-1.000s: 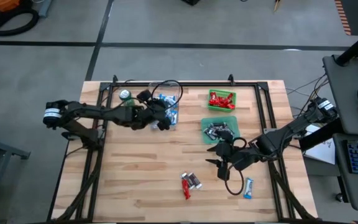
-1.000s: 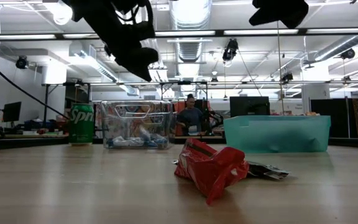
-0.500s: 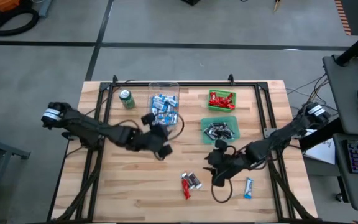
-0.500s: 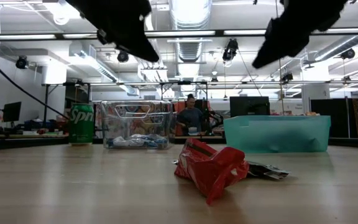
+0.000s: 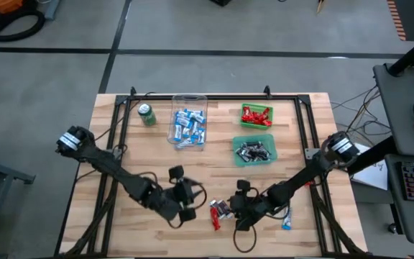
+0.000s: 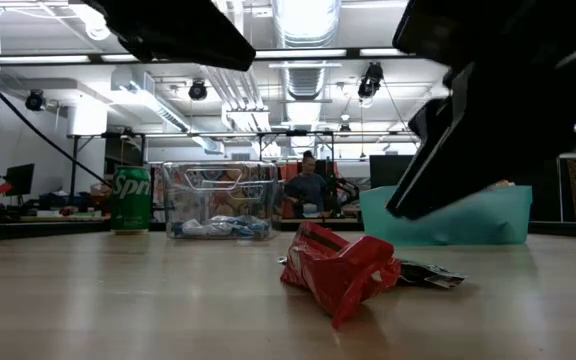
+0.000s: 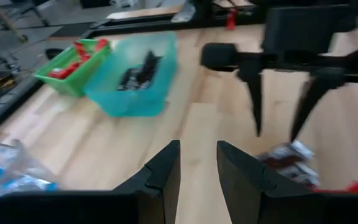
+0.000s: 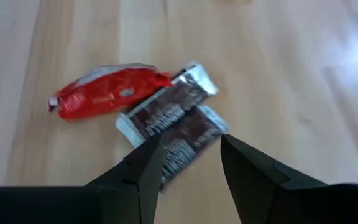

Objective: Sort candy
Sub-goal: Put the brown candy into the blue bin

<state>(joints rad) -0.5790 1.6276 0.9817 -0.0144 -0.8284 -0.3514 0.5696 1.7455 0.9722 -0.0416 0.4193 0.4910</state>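
Observation:
Two black-and-silver candies [image 8: 169,121] and a red candy [image 8: 104,93] lie side by side on the wooden table near its front edge. A blue-and-white candy [image 5: 287,218] lies to their right. My right gripper [image 8: 191,152] hangs open just above the black-and-silver candies, fingers slanting down, and touches nothing. My left gripper [image 7: 197,165] stands open and empty to the left of the group [image 5: 191,205], pointing toward them. In the left wrist view, the right gripper's fingers [image 7: 257,106] stand over the black-and-silver candies [image 7: 284,155].
At the back stand a clear bin [image 5: 189,121] with blue-and-white candy, a green bin [image 5: 256,115] with red candy, and a teal bin [image 5: 254,150] with black-and-silver candy. A green soda can [image 5: 146,114] stands at the back left. Bare wood lies at the left front.
My left gripper has left the clear bin and swung toward the table's near edge, ending beside the loose candy. My right gripper has sunk and gone toward the near left, coming over the black-and-silver candies. The candy has not moved.

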